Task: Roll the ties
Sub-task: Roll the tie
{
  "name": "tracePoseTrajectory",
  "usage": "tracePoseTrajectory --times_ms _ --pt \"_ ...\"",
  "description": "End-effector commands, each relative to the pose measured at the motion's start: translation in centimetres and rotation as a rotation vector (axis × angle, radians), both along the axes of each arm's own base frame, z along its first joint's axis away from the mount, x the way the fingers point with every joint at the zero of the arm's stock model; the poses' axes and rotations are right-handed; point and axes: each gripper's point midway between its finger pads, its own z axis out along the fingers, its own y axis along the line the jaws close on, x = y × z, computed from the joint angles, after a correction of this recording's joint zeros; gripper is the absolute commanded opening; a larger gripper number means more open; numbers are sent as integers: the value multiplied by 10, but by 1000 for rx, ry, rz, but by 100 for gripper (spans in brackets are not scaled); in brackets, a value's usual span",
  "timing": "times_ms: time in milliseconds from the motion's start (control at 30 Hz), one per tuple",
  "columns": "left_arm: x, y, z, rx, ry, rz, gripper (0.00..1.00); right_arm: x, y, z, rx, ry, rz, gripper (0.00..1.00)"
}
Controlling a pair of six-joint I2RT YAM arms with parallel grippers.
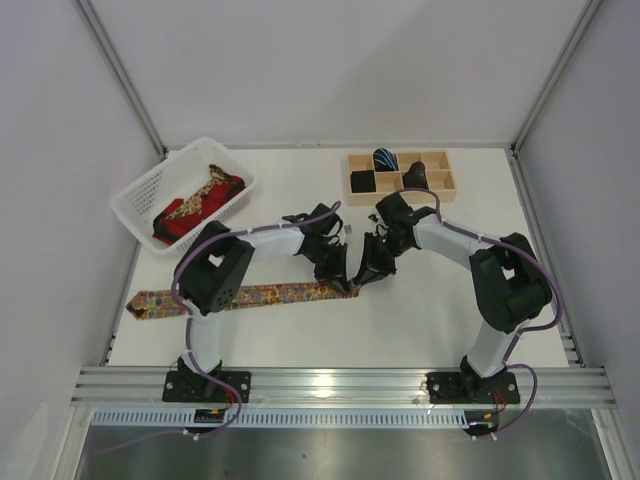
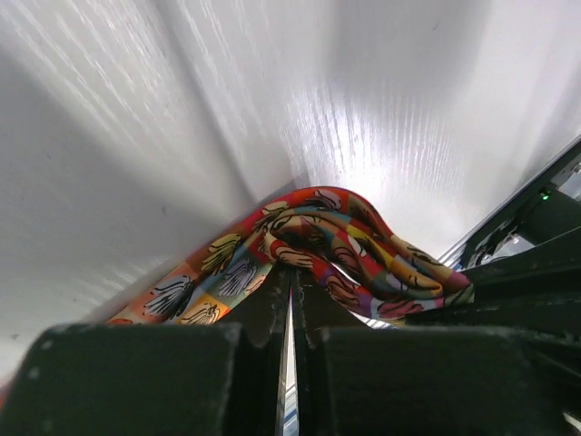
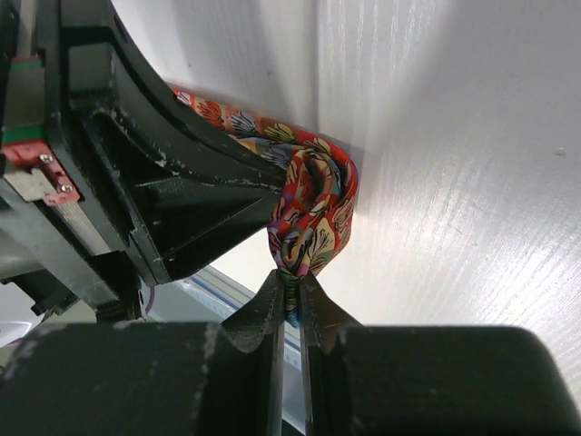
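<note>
Rolling of the floral tie (image 1: 250, 296) is barely started. Most of it lies flat along the tabletop (image 1: 420, 300) in front of the left arm. Only its right end is turned over into a first small loop between the two arms.

Left fingers (image 2: 263, 313): together, loop draped over their tips. Cannot tell whether fabric is pinched between them.

Right fingers (image 3: 259, 318): clamped on the loop's lower edge.

Judged: nearly the whole length is left to wind.

White basket (image 1: 135, 225), far left: red and gold-patterned ties (image 1: 195, 205), unrolled, waiting.

Wooden tray (image 1: 450, 190), right: one blue-striped roll (image 1: 385, 158) in the back row, two dark rolls (image 1: 362, 181) in the near row. Remaining compartments look empty.
</note>
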Motion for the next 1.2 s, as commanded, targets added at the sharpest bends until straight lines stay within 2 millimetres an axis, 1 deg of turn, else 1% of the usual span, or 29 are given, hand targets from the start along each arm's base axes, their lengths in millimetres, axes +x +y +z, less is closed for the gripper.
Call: tracePoseTrajectory --times_ms 0,67,200,300,400,500,533,567,633,667,733,767,800,833,967,1167 --pt "21 -5 8 -32 -44 2 4 2 5 13 42 -11 -6 0" --pt "26 -7 9 -37 -50 1 5 3 5 13 44 -11 -8 0" --pt "22 -7 2 -36 -19 -7 5 5 5 12 41 -4 -12 0" --pt "18 -1 -5 -15 -10 -11 4 7 6 10 28 4 -12 0" --pt "17 9 -6 15 -30 -9 5 11 10 12 24 1 -20 0" --pt "13 15 -8 30 -25 -9 5 13 18 15 37 6 -21 0" --pt "12 16 -7 31 -27 -9 5 14 19 12 29 14 -20 0" --pt "12 18 -7 34 -27 -7 5 14 24 15 34 10 -16 0" --pt "11 19 -7 34 -28 -7 5 15 28 11 30 29 -24 0" --pt "10 20 -7 38 -29 -7 5 12 31 10 22 37 -19 0" --pt "10 21 -6 43 -35 -3 5 13 37 11 18 34 -12 0" --pt "10 23 -5 47 -38 0 5 10 39 6 3 52 -6 0" --pt "10 25 -5 57 -43 5 5 12 42 8 0 44 -4 0" --pt "10 28 -4 62 -45 13 6 11 42 4 -17 51 -8 0" --pt "9 36 0 86 -57 30 9 12 40 1 -44 48 -21 0" --pt "5 51 12 111 -91 49 14 13 41 0 -53 44 -15 0"
